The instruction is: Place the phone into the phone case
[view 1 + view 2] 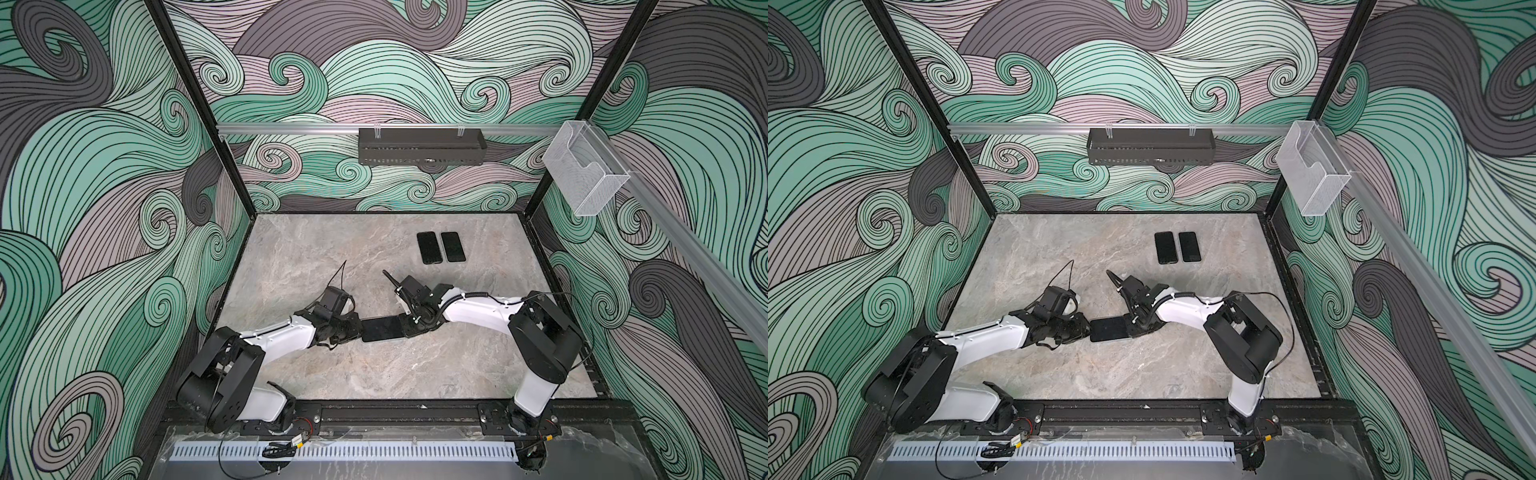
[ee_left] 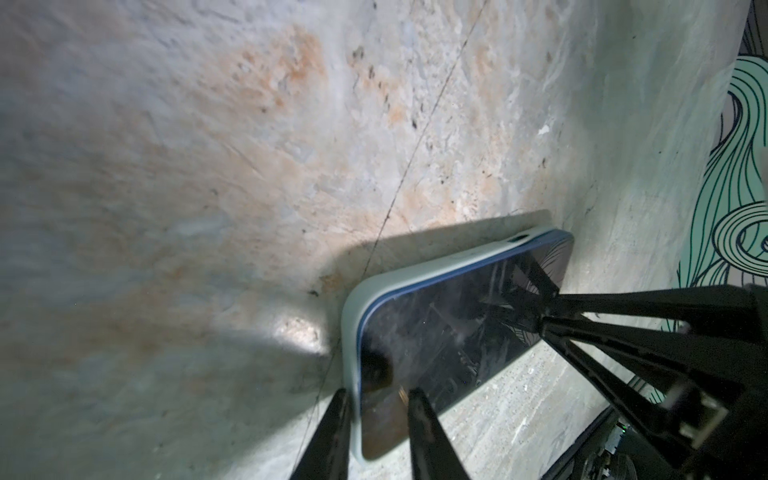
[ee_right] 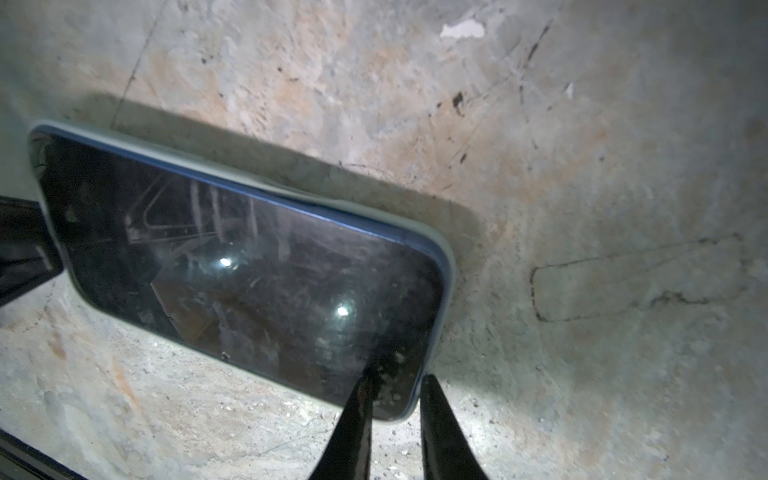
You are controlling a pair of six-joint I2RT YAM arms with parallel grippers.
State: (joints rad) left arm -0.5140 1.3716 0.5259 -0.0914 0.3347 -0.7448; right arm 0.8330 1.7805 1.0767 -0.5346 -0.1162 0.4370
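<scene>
The phone (image 1: 382,329), seated in its pale phone case (image 2: 352,332), was midway across the marble table (image 1: 291,257) toward its front edge, one end between the left gripper's parted fingers, the right gripper (image 3: 401,374) narrowly parted astride the other, grip unclear.

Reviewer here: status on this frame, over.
Left gripper slightly open at one end of the phone. Right gripper at the other end, jaws slightly apart, grip unclear. Phone sits in pale phone case. Two dark rectangles far back, nothing in the way.
</scene>
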